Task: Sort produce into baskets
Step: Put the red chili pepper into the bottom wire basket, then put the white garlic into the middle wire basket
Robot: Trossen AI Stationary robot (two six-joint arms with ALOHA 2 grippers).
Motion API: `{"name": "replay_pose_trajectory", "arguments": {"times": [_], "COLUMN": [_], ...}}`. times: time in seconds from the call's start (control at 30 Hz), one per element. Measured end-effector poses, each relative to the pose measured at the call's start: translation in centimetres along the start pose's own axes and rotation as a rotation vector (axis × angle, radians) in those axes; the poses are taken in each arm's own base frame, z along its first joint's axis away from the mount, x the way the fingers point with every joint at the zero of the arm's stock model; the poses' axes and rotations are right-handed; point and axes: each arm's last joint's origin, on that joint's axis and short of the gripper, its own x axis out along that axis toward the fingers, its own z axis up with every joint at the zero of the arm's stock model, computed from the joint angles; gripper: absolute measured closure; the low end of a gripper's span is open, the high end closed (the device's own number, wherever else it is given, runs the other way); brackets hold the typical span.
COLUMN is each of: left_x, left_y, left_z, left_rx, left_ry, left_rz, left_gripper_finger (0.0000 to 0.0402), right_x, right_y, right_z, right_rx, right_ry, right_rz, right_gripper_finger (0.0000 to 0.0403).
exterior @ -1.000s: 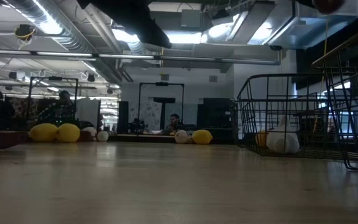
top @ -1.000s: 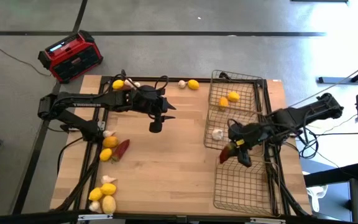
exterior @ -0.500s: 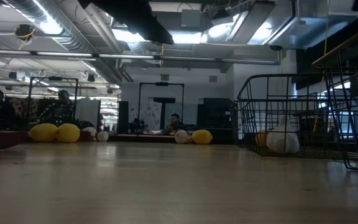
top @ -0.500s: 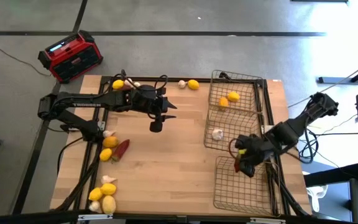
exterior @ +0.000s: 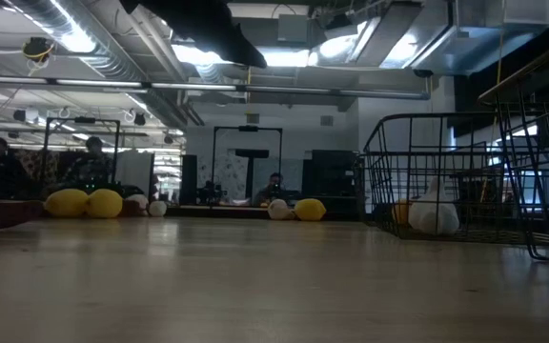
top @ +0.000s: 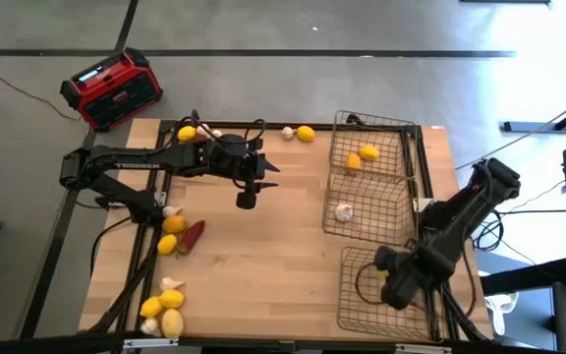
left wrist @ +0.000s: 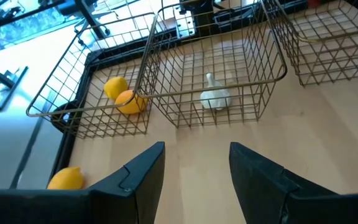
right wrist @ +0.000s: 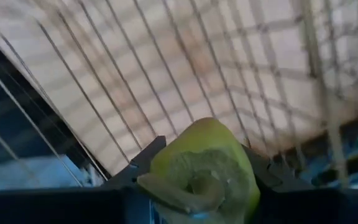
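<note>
— Which step are we on?

— A drop-off, I'd say. The right gripper (top: 389, 287) hangs over the nearest of the three shallow bronze wire-mesh baskets (top: 354, 307), down at five o'clock on the pale wooden table (top: 263, 256). Its fingers are pinching a chili pepper (right wrist: 205, 169), with the green stem end poking out toward the wrist camera and mesh right behind it.

— You can see it's a chili?

— From above, no; the arm hides it. Up close I only get the green cap and stem, so the red body is probably tucked behind the jaws.

— And the next move?

— Lower a little inside the rim, then spread the fingers so the pepper lands on the mesh, not across the wire edge. It's long and light, so it could catch on the grid.

— The other arm?

— The left gripper (top: 247, 200) waits around the table's centre, a touch toward eleven o'clock, its fingers (left wrist: 143, 171) parted with nothing between them.

— What's already sorted?

— Two round yellow-orange lemons (top: 364, 155) sit in the far basket at one o'clock, and one small white garlic bulb (top: 344, 210) in the middle basket at three.

— Still loose?

— Plenty. Another dark red chili (top: 192, 235) lies at nine o'clock beside lemons, more lemons and garlic cluster at seven, and a few sit along the twelve o'clock edge.
</note>
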Motion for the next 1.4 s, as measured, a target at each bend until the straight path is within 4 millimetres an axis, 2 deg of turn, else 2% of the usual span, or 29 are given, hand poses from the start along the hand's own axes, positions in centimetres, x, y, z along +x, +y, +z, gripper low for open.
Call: {"name": "replay_pose_trajectory", "arguments": {"times": [0.13, 0.33, 0.6, 0.8, 0.93, 1.03, 1.13, 1.27, 1.4], "left_x": [0.0, 0.0, 0.0, 0.0, 0.0, 0.0, 0.0, 0.0, 0.0], "left_y": [0.0, 0.0, 0.0, 0.0, 0.0, 0.0, 0.0, 0.0, 0.0], "left_z": [0.0, 0.0, 0.0, 0.0, 0.0, 0.0, 0.0, -0.1, -0.1], "left_rx": [0.026, 0.030, 0.021, 0.021, 0.020, 0.020, 0.014, 0.014, -0.014], "left_ry": [0.000, 0.000, 0.000, 0.000, 0.001, 0.000, 0.001, 0.010, 0.011], "left_rz": [0.000, 0.000, 0.000, 0.000, 0.000, 0.000, 0.000, -0.004, -0.004], "left_gripper_finger": [0.0226, 0.0226, 0.0226, 0.0226, 0.0226, 0.0226, 0.0226, 0.0226, 0.0226], "right_x": [1.2, 2.4, 3.8, 3.8, 3.8, 3.0, 1.1, -2.1, -4.9], "right_y": [0.6, 0.9, 1.3, 1.3, 1.2, 1.0, 1.2, 1.6, 1.7], "right_z": [-0.4, 0.0, 0.4, 0.6, 1.0, 1.8, 2.6, 3.7, 5.0], "right_rx": [-0.025, -0.020, -0.013, -0.016, -0.006, 0.025, 0.033, -0.022, -0.110], "right_ry": [0.069, 0.054, -0.005, -0.054, -0.068, -0.075, -0.103, -0.257, -0.499], "right_rz": [-0.055, -0.126, -0.206, -0.217, -0.220, -0.184, -0.128, -0.105, -0.156], "right_gripper_finger": [0.0279, 0.0271, 0.0221, 0.0182, 0.0170, 0.0172, 0.0177, 0.0184, 0.0186]}}
